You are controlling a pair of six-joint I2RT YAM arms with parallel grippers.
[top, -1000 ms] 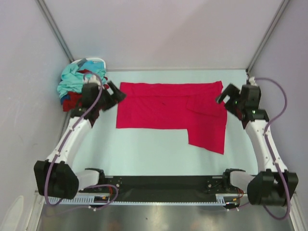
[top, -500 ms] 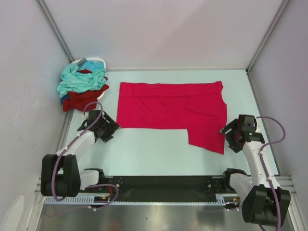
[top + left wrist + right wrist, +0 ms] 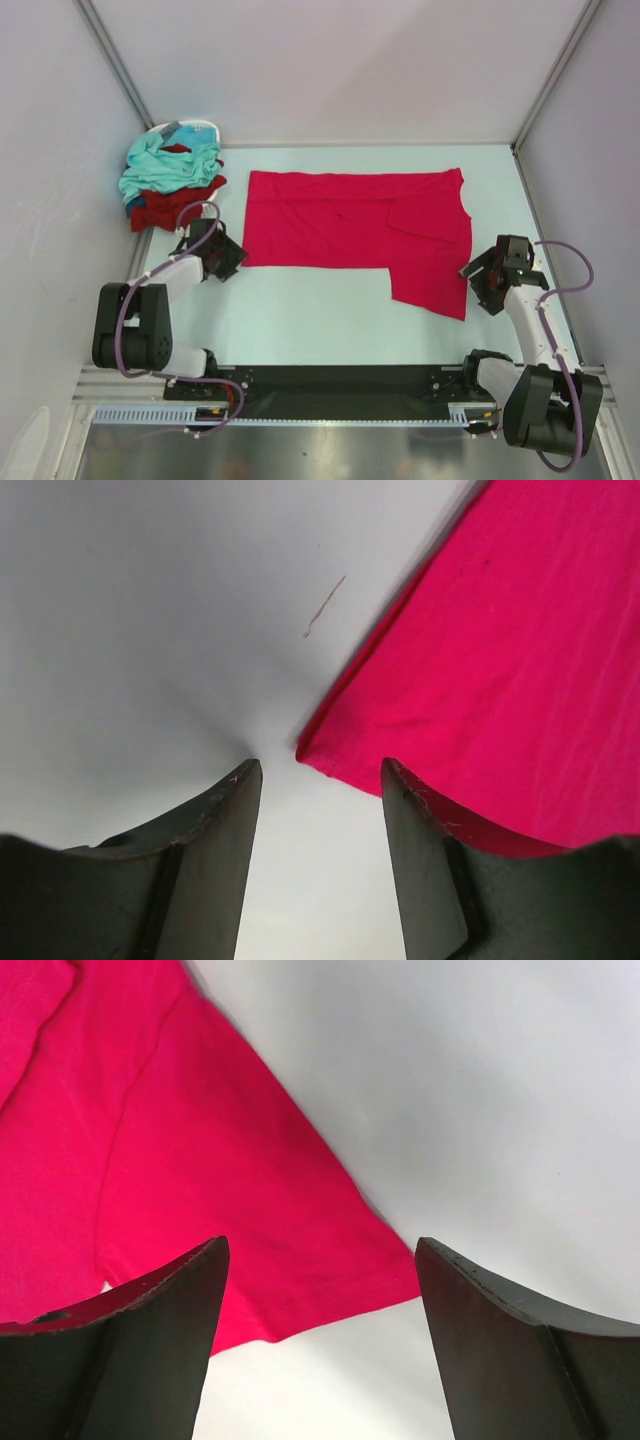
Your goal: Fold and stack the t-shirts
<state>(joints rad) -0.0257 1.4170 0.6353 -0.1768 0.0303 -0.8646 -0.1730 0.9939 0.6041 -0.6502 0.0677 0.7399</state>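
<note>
**Item 1.** Bright crimson-pink cloth t-shirt [image 3: 355, 228]: lying flat on the pale table [image 3: 320, 310]. Its neckline is at its far right corner, and a panel at its right end reaches nearer the arms. It is already folded over lengthwise, with one sleeve laid back on top, so folding is judged under way.

**Item 2.** Heap of crumpled t-shirts [image 3: 165, 180], light teal over dark maroon with a bit of dark blue. It lies off the crimson-pink t-shirt's far left corner, spilling over a small white basket [image 3: 190, 127]. All are unfolded and no stack exists, so most of the task remains.

**Item 3.** Left gripper [image 3: 222, 255]: at the crimson-pink t-shirt's near left corner, released, grasping nothing.

**Item 4.** Right gripper [image 3: 482, 280]: beside the crimson-pink t-shirt's near right corner, released, grasping nothing.

**Views.**
- Only the top view shows the heap and the whole outline.
- The left wrist view alone shows the corner tip [image 3: 305, 750] lying between the spread jaws, plus a thin mark [image 3: 325, 605] on the table.
- The right wrist view alone shows the hem corner [image 3: 380, 1280] lying between its jaws.
</note>
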